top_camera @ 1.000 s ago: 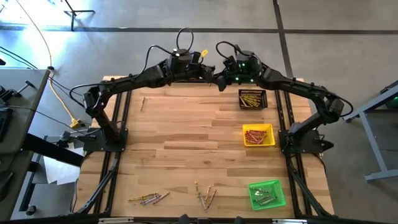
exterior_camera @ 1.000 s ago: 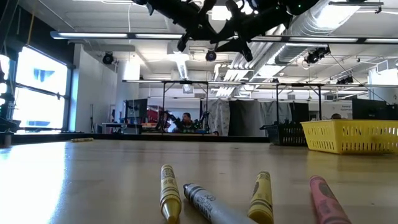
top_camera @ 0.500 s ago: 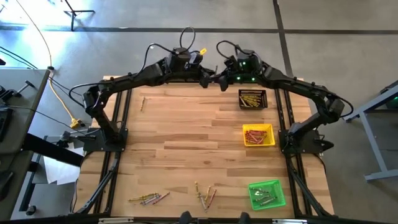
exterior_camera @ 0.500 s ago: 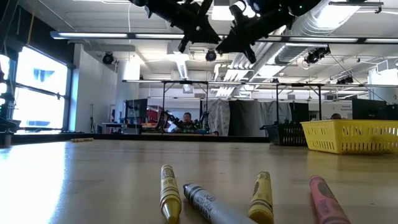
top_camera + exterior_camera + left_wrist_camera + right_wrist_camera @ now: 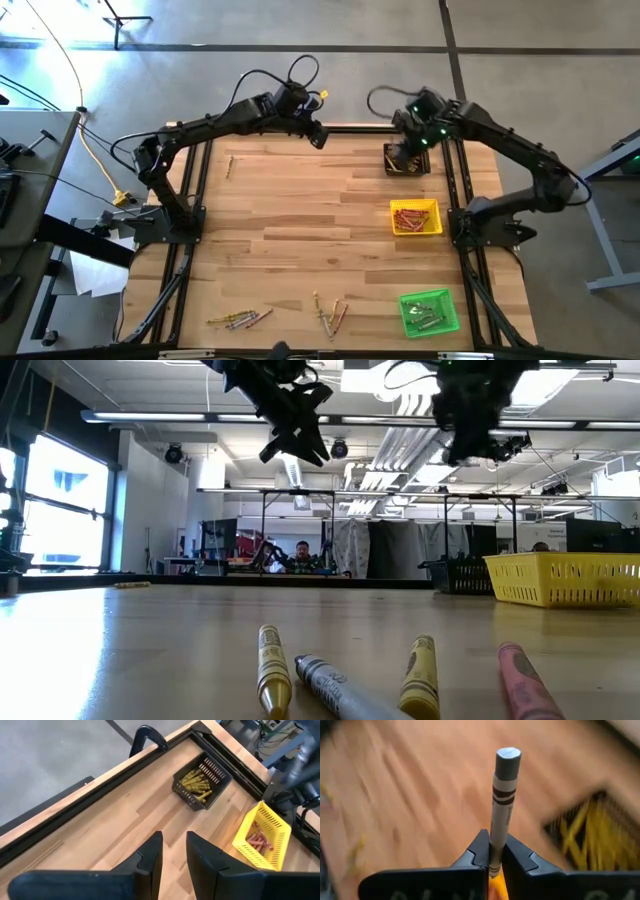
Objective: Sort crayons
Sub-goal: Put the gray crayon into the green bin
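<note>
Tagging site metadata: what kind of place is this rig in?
Likely a robotics lab or open workshop: bare concrete floor, exposed ceiling ducts, rows of work tables with a seated person behind.

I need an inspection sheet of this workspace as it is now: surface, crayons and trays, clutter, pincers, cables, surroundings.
Surface: pale wooden plank table.
Job's things: loose crayons near the front edge, one at far left; black tray holds yellow ones, yellow tray red, green tray greyish.
Clutter: nothing seen.
Pincers: right pincer shut on a grey crayon, over the black tray; left pincer open, empty, raised at the far edge.
Cables: black loops on the arms; yellow cable off-table.
Surroundings: workshop, seated person far behind.
</note>
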